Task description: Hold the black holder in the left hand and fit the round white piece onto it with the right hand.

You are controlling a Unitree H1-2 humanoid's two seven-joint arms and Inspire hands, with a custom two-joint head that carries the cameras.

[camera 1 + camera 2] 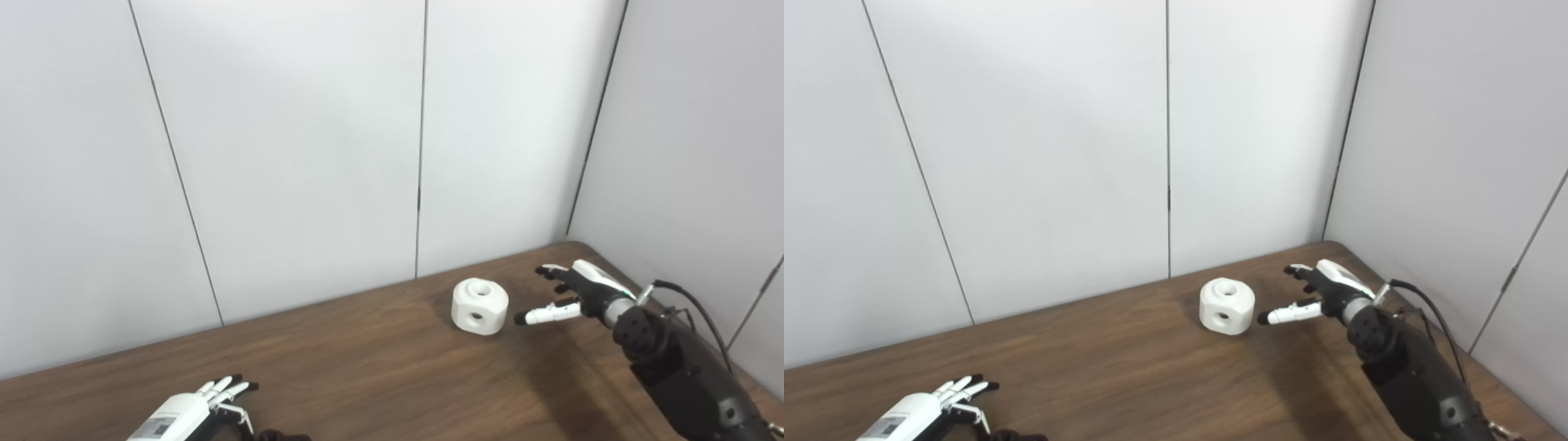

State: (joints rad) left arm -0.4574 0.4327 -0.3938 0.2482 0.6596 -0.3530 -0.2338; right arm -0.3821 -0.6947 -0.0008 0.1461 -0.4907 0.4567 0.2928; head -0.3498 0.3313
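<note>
A round white piece with a hole in its top and holes in its sides sits on the brown table near the back wall. My right hand is just to its right, open, thumb tip close to the piece but apart from it. At the bottom left my left hand lies low over the table with its fingers stretched out. A dark thing shows at the bottom edge beside it, mostly cut off; I cannot tell whether it is the black holder.
White wall panels close off the table at the back and on the right. A black cable loops from the right wrist near the right wall.
</note>
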